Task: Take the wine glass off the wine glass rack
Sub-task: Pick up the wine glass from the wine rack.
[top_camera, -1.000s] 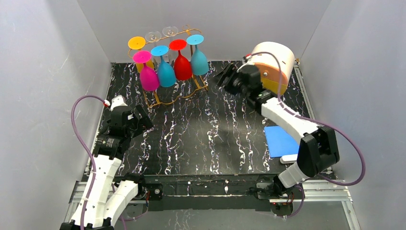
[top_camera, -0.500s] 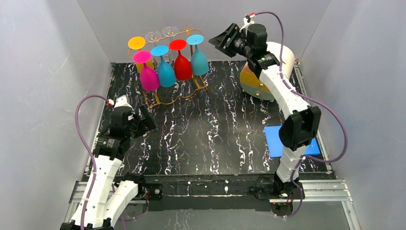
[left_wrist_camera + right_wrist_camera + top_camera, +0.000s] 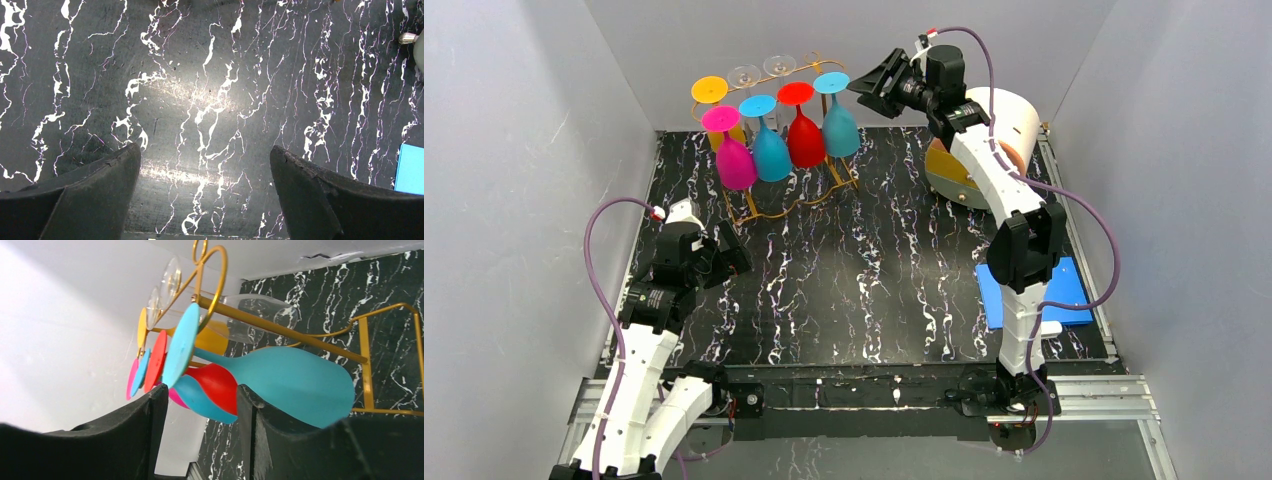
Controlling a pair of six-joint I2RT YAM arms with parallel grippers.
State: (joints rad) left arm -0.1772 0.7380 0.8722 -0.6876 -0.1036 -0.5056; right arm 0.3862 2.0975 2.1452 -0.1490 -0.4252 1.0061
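I am on the approach. My right gripper (image 3: 871, 80) hangs high at the far side, jaws part open, just right of the rack (image 3: 769, 213). It faces the teal glass (image 3: 839, 128), which hangs upside down at the right end of the near rail, not yet gripped. Next, I judge, I must ease left until the fingers straddle the glass, close, then draw it along the rail and off its end. My left gripper (image 3: 732, 250) waits wide over the near-left table (image 3: 874, 280). Since half a second ago the right gripper has crept left toward the glass; the left has barely stirred.
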